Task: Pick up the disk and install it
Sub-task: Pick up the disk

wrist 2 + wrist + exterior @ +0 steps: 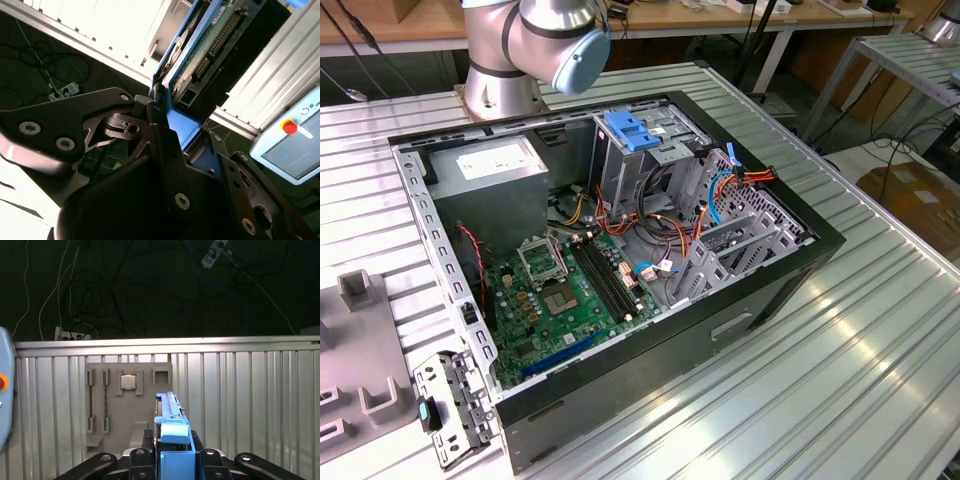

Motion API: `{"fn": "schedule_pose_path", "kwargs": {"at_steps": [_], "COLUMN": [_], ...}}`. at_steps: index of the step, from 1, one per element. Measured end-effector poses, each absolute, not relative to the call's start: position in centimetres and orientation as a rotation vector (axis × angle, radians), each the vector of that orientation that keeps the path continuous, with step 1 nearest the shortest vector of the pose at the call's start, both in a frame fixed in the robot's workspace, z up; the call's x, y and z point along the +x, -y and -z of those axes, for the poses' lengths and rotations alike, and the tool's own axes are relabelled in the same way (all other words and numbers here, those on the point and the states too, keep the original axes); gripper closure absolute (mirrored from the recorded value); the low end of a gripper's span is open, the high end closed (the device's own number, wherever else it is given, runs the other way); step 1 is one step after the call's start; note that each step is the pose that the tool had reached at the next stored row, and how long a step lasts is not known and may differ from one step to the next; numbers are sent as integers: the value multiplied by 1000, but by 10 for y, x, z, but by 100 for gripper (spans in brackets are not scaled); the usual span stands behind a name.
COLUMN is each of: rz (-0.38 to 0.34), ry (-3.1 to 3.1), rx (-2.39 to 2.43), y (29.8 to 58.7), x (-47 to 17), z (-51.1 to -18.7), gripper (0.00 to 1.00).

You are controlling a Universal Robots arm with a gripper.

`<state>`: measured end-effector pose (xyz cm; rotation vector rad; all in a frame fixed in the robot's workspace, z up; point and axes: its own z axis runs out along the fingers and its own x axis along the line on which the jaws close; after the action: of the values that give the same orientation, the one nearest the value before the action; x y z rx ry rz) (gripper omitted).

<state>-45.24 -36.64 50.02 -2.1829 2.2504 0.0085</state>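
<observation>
Plainly, the tool (172, 441) is clenched on the blue-railed disk (168, 410), above the ribbed table (250, 400).

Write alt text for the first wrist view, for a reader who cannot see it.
The pincer grips the disk, seen edge-on with its blue rail toward the camera, over a ribbed metal table. Beyond it on the table lies a grey fixture plate carrying a processor chip. Past the table's edge is a dark floor with loose cables.
</observation>
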Motion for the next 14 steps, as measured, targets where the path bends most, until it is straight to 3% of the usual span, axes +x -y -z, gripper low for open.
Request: {"fn": "schedule_pose_path", "kwargs": {"at_steps": [14], "rz": [-9], "ry": [-2251], "rx": [-2183], "y": [368], "x": [-439], "z": [-500], "gripper": [63]}}
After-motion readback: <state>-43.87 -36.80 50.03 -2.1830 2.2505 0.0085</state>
